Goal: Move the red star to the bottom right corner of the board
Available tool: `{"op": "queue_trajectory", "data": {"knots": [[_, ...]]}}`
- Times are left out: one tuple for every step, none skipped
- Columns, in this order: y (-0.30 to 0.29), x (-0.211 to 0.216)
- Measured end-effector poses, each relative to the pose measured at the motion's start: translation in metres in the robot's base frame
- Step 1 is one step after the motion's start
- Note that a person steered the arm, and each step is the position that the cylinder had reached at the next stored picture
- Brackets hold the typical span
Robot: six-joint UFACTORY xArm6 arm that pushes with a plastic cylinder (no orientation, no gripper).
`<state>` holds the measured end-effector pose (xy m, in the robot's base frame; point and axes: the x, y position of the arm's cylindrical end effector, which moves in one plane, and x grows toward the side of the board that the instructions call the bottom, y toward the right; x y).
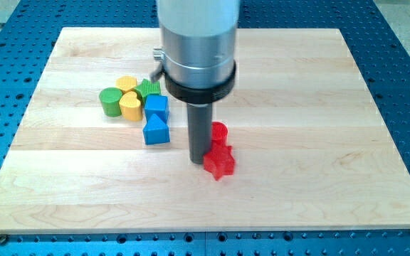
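camera view, my tip point(201, 161) touching red star point(219, 163), apparently

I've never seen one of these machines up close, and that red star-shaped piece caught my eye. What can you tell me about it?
The red star is a small, chunky block of glossy, plastic-looking red, with blunt points. It lies flat on the pale wooden board, slightly below the board's middle. My tip stands right against its left side, seemingly touching. Another red block, rounded, sits just above it, close or touching; I cannot tell which. The bottom right corner lies well away.
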<state>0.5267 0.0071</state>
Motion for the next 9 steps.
{"op": "queue_trajectory", "data": {"knots": [[0.086, 0.029], [0.076, 0.031], [0.073, 0.059], [0.128, 0.060], [0.097, 0.075], [0.105, 0.092], [0.165, 0.091], [0.228, 0.091], [0.236, 0.084]]}}
